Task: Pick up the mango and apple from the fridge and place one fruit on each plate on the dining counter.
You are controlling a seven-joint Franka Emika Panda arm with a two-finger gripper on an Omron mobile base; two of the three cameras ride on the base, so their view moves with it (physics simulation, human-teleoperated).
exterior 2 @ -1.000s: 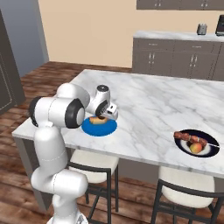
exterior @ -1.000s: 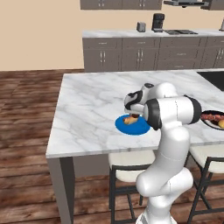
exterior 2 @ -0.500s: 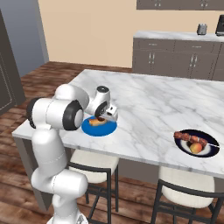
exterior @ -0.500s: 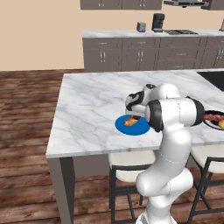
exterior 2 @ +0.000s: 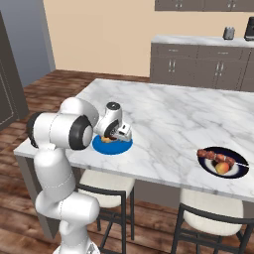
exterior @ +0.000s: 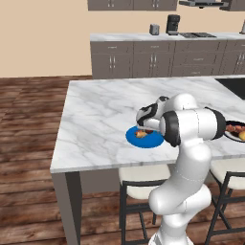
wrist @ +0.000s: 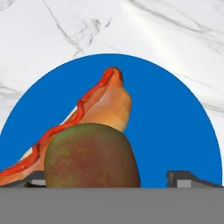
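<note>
The mango (wrist: 92,155), dull red-brown and green, lies on the blue plate (wrist: 175,109) against a hot dog (wrist: 105,105). My gripper (wrist: 111,177) stands open around it, and a gap shows between the right fingertip (wrist: 188,177) and the fruit. From the base, the gripper (exterior: 142,130) (exterior 2: 117,137) hangs low over the blue plate (exterior: 155,140) (exterior 2: 124,147) near the dining counter's (exterior: 105,110) (exterior 2: 173,114) front edge. The apple (exterior 2: 222,168) (exterior: 241,136) rests on the dark plate (exterior 2: 238,171) (exterior: 230,135) further right. I cannot tell whether the tall grey unit (exterior 2: 25,44) at the far left is the fridge.
A red skewer (exterior 2: 216,157) shares the dark plate with the apple. Stools (exterior: 143,184) (exterior 2: 106,181) stand under the counter's front edge. The wall counter with grey cabinets (exterior: 158,57) carries small appliances (exterior: 172,24) at the back.
Both plates look the same as a second ago; my hand has moved lower over the blue plate.
</note>
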